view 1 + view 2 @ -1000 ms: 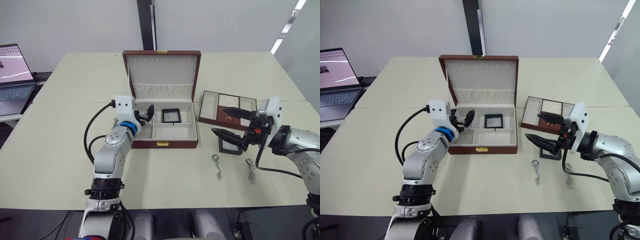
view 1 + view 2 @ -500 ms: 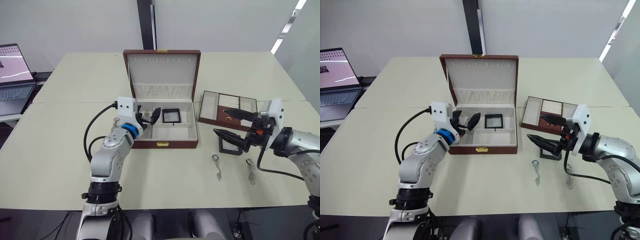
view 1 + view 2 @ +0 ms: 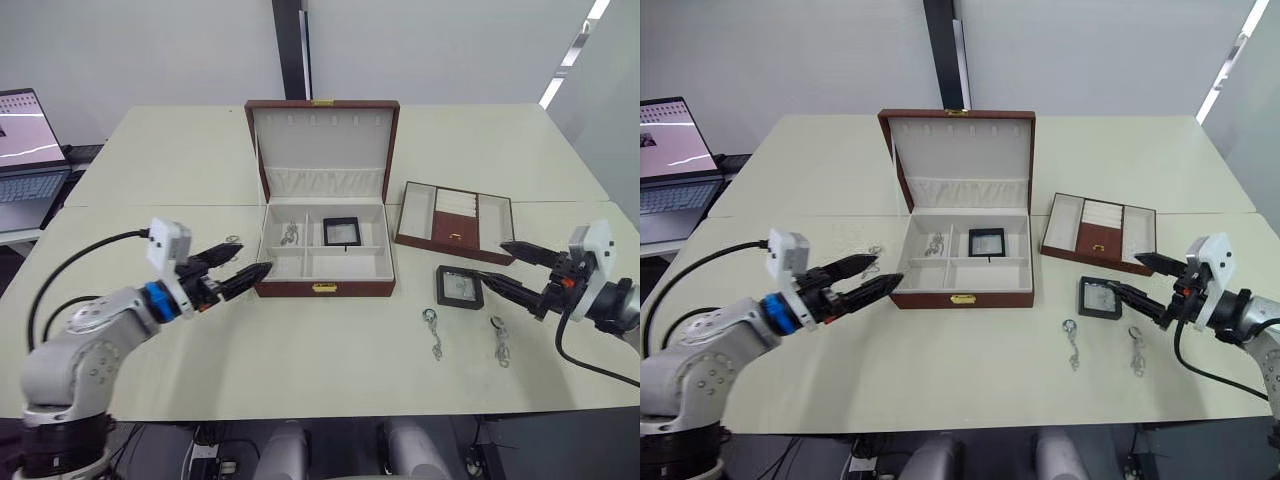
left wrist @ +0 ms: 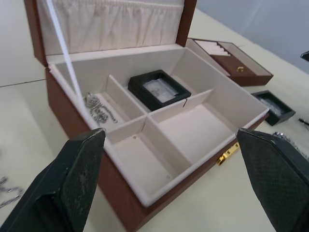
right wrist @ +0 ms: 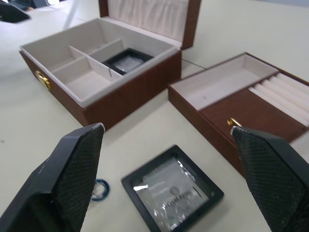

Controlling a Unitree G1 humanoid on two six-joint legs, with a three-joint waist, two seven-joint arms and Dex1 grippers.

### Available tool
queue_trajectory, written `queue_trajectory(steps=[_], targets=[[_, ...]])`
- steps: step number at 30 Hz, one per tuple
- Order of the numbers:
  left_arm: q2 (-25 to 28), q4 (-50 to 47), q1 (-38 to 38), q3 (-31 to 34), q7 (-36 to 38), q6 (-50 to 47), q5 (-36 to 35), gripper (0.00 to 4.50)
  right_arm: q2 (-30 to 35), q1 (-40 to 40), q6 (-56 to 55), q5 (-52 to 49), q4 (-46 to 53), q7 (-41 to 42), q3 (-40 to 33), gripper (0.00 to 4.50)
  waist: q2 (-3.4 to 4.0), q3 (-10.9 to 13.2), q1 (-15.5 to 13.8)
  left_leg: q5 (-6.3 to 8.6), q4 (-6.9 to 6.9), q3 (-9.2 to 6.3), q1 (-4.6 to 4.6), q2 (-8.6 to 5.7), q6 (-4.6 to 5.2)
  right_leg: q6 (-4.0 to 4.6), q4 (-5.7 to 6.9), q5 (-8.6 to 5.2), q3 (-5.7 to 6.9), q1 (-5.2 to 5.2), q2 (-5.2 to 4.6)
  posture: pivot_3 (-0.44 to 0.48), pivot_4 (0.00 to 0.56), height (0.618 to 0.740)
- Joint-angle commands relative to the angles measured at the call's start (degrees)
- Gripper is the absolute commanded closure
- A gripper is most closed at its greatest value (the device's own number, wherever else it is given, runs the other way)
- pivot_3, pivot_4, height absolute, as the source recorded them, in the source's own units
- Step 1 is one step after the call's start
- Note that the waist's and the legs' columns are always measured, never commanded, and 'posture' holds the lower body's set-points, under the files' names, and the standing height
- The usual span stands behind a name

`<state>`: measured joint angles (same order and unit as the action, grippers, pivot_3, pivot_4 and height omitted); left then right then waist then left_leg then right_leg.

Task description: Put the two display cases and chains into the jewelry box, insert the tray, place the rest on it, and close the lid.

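The jewelry box [image 3: 325,287] stands open in the middle of the table with its lid [image 3: 323,140] upright. One display case [image 3: 342,231] lies in a back compartment, and a chain [image 3: 290,235] lies in the compartment to its left. The other display case [image 3: 459,286] lies flat on the table right of the box, with two chains [image 3: 434,328] [image 3: 499,335] in front of it. The tray [image 3: 455,223] sits behind that case. My left gripper [image 3: 254,259] is open at the box's front left corner. My right gripper [image 3: 490,260] is open just right of the loose case, holding nothing.
Another small chain [image 3: 872,251] lies on the table left of the box, near my left gripper. A laptop [image 3: 25,150] stands on a side table at the far left. A seam [image 3: 150,205] runs across the tabletop behind my arms.
My left arm has pulled out of the box to the left, leaving the chain inside. The display case on the table still lies flat, and my right gripper has backed off right.
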<state>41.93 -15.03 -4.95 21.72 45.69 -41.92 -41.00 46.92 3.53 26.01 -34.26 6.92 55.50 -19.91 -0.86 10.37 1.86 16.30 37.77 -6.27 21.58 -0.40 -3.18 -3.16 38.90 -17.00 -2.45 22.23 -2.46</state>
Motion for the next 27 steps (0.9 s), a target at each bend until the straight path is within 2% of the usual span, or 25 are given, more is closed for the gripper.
queue_trajectory(steps=[1,6,10,16,27], targets=[[3.9,5.4,3.1,7.3,2.1,4.8,3.1,0.02,0.8,-0.3,-3.5,1.6,-4.2,1.1,-3.0,0.00,0.02,0.0,0.1,0.00,-0.03,0.01,-0.02,0.01,0.00,0.01,0.00,-0.01,0.00,0.00,0.01,0.000,0.150,0.740],[4.4,10.2,8.5,13.0,-0.7,10.1,7.5,0.02,0.5,-0.7,-7.0,3.8,-10.3,2.0,-3.3,0.00,0.02,0.0,0.0,0.00,-0.03,0.05,-0.04,-0.01,0.00,0.01,0.00,-0.01,-0.04,-0.01,-0.06,0.000,0.150,0.740],[4.0,13.8,10.6,15.0,-2.9,14.1,10.7,0.02,-0.2,-0.7,-9.0,5.2,-13.4,2.0,-2.8,0.00,0.02,0.0,0.0,0.00,-0.03,0.02,-0.04,0.00,0.00,0.01,0.00,-0.01,-0.02,-0.01,-0.07,0.000,0.150,0.740],[3.3,17.8,12.3,15.7,-4.1,18.0,13.2,0.02,-1.0,0.0,-11.2,6.6,-17.3,2.0,-2.4,0.00,0.03,0.0,0.0,0.00,-0.03,0.05,-0.04,-0.01,0.00,0.01,0.00,-0.01,-0.03,-0.01,-0.11,0.000,0.150,0.740],[2.3,20.9,10.0,14.3,-6.6,21.0,14.7,0.02,-1.1,-0.1,-12.2,6.5,-18.5,1.6,-2.9,0.00,0.03,0.0,0.0,0.01,-0.03,0.05,-0.05,-0.01,0.00,0.01,0.01,0.00,-0.03,-0.02,-0.11,0.000,0.150,0.740]])
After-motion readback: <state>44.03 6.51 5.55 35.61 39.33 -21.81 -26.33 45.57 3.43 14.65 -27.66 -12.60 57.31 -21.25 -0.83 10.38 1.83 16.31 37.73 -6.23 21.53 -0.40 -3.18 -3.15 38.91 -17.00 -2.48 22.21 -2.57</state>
